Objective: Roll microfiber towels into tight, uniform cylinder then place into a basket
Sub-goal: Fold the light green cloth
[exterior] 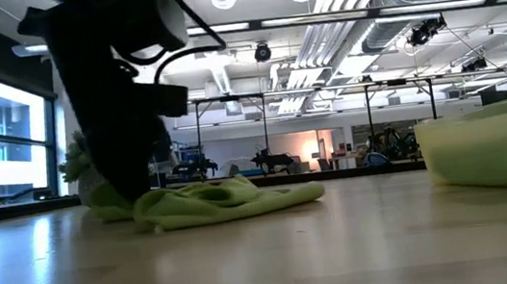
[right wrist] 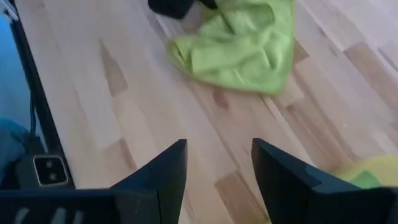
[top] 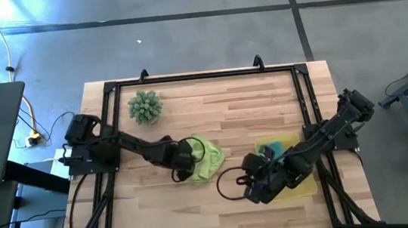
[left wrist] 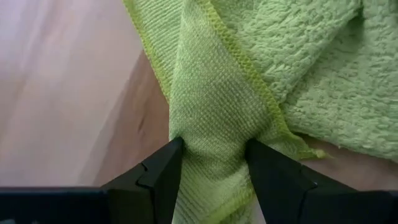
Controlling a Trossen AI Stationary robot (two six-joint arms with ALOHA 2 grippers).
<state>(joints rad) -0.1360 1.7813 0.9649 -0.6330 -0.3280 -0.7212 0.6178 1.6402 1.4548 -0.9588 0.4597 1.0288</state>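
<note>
The counter (top: 212, 121) carries a yellow basket (top: 303, 188) at its right side, already holding a teal towel (top: 272, 152) and green cloth, while a loose lime towel (top: 207, 159) lies crumpled near the middle and a spiky green ball (top: 145, 106) sits well apart at the back. The left end effector (left wrist: 212, 163) is down on the counter, with a bunched edge of that lime towel between its part-open fingers — probably to pull it flat for rolling — while the right end effector (right wrist: 219, 163) hangs wide and empty beside the basket. No readable writing or brand shows.
</note>
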